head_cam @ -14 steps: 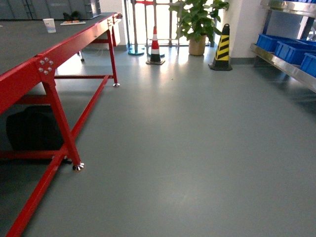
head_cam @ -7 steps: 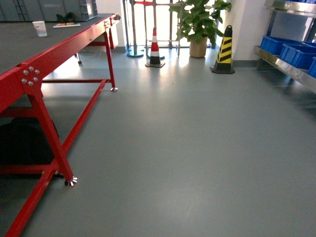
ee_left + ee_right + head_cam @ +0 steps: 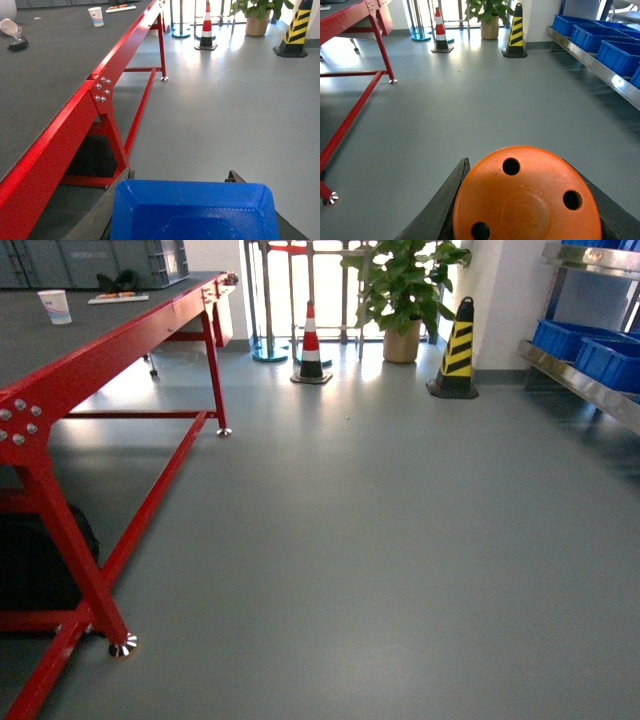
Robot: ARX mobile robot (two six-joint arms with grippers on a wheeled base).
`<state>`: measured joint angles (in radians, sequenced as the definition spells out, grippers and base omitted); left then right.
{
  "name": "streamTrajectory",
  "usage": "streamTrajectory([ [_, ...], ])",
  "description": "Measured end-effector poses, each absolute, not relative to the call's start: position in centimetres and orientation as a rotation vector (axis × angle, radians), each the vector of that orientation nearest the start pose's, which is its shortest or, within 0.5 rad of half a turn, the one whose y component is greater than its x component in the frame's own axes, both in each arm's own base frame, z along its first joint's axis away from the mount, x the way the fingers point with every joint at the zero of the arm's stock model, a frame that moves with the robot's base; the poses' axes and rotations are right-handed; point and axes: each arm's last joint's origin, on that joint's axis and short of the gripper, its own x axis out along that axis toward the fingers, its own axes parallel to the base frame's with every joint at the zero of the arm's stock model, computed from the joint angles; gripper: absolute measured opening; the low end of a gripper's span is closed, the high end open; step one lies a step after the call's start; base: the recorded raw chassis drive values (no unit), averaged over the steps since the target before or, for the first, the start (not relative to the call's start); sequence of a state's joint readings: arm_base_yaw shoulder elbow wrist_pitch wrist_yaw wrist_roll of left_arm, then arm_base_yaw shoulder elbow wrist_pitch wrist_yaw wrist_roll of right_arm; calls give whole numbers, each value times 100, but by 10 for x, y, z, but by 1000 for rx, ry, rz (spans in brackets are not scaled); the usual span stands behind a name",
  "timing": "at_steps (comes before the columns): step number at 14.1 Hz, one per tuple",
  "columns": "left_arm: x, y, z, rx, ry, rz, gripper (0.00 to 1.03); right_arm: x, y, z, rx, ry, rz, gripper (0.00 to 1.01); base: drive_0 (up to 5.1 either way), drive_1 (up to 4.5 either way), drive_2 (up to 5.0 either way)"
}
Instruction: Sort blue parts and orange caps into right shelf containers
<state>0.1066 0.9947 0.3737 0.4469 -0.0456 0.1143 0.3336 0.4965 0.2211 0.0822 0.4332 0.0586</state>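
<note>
Spanning the room, grey floor (image 3: 380, 560), red table (image 3: 110, 345) (left)

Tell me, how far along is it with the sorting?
Nothing looks dropped off yet. The left tool grips a blue part, and the right tool grips an orange cap. Still ahead: crossing the floor to the blue crates on the right shelf.

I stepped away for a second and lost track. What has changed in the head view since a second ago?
The view moved forward: the red table, paper cup and table foot slid left and down, the yellow-black cone and blue crates right. Nothing in the room itself moved.
</note>
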Motion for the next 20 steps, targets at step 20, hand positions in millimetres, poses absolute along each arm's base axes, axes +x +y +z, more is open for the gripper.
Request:
streamTrajectory([
  [20,204,23,214,109,183,141,44,129,32,202,-15,179,-104,43,-103,3,-209],
])
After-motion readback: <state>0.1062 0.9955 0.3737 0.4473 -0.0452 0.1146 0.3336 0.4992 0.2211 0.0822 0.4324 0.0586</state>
